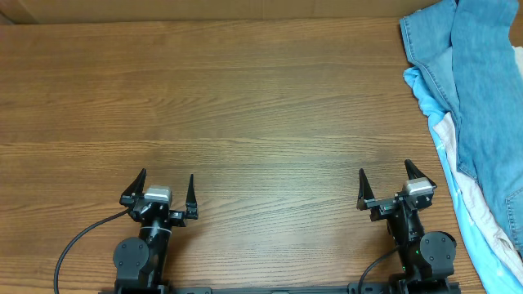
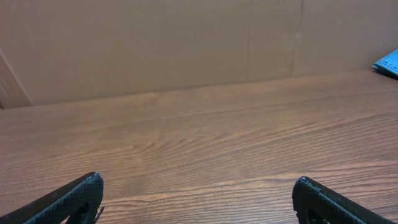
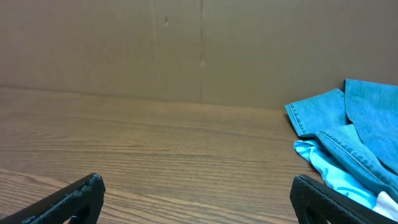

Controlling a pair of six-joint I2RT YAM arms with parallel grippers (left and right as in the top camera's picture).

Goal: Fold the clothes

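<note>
Starting out with left fingers (image 1: 136,188) and right fingers (image 1: 362,188) both spread and empty, jeans (image 1: 478,90) heaped ahead and well right of the right pair, probably needing a sideways reach first.

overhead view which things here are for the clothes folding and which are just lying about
For the job:
- denim jeans
- light blue garment under them
- pale garment at the pile's edge
- left fingers and right fingers, open and empty

Just there:
- wooden table
- cardboard wall behind it
</note>
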